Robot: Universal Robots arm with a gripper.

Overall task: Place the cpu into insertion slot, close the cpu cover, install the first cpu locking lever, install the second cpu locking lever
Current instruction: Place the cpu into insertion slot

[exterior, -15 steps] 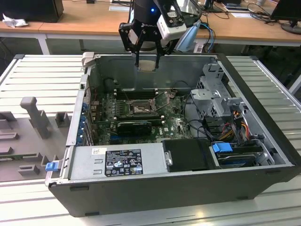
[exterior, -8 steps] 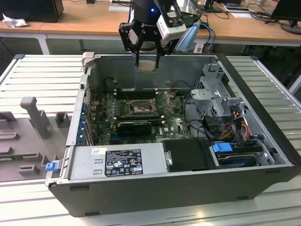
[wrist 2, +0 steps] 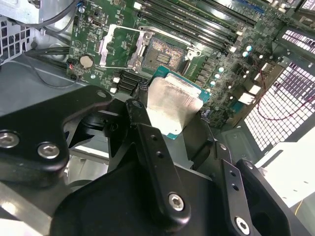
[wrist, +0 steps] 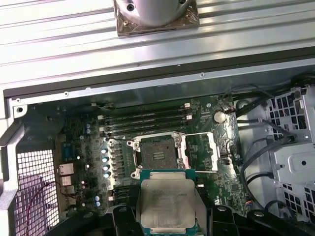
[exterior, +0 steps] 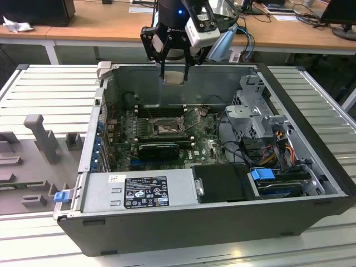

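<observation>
First wrist view had the gripper (wrist: 167, 214) clamped on the cpu (wrist: 167, 199), and what a clean hold it was! Black fingers (wrist: 120, 219) pinched two opposite edges, and the chip sat level between them with its silvery lid facing the camera.

Past the fingertips, down on the green motherboard (wrist: 78, 147), the insertion slot (wrist: 157, 155) lay bare. Its dark contacts showed inside the metal rim, well apart from the chip. Just beside the slot, the cpu cover (wrist: 184, 151) was swung open and laid back, with the board visible through its window. Beyond the slot ran the long black memory slots (wrist: 145, 120).

Over in the exterior view, the gripper hung above the rim of the open computer case (exterior: 222, 222), with the chip clear of everything inside.
</observation>
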